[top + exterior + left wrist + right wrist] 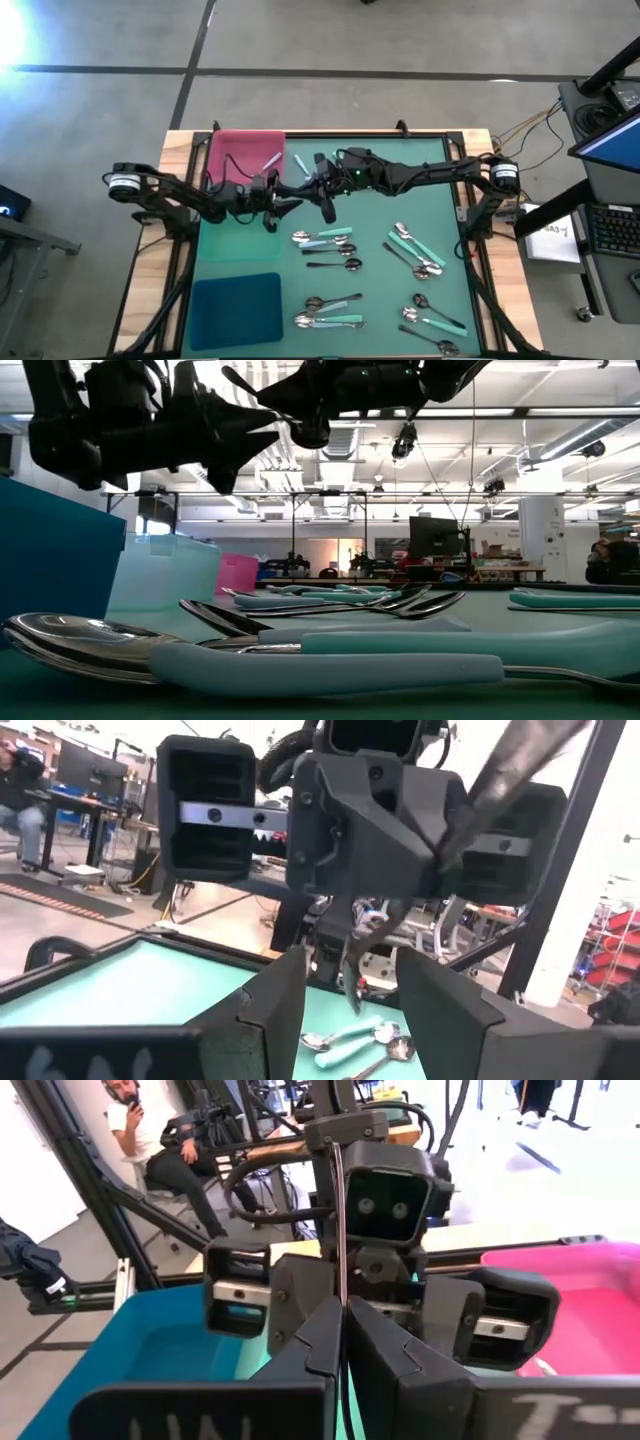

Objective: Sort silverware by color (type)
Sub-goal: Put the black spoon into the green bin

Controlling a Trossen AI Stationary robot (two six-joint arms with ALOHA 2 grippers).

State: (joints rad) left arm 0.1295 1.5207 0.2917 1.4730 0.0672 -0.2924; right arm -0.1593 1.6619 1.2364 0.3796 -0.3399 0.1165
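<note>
The green-topped table (440,200) fills the overhead view, with three plastic trays down its left side: a pink tray (235,152) at the far end, a pale mint-green tray (228,240) in the middle and a dark blue tray (237,308) nearest.

The two dark arms reach in from opposite sides and meet above the table's far left part, just beside the pink and mint-green trays. The left hand (283,207) hangs over the far right corner of the mint-green tray, its fingers (455,1010) spread apart with the end of the right hand's utensil between them, pointing at the other hand. The right hand (327,202) faces it; its fingers (318,1342) are pressed together on a thin dark utensil handle (341,1220) that stands up out of the grip.

The small metal spoons with silver heads (345,250) lie scattered over the table's near and right part, well apart from the hands: a cluster near the middle, another with mint-teal handles (417,245) to the right, and more along the near edge (330,318). One light utensil (272,160) lies inside the pink tray, and a mint-teal one (301,163) just beside that tray.
</note>
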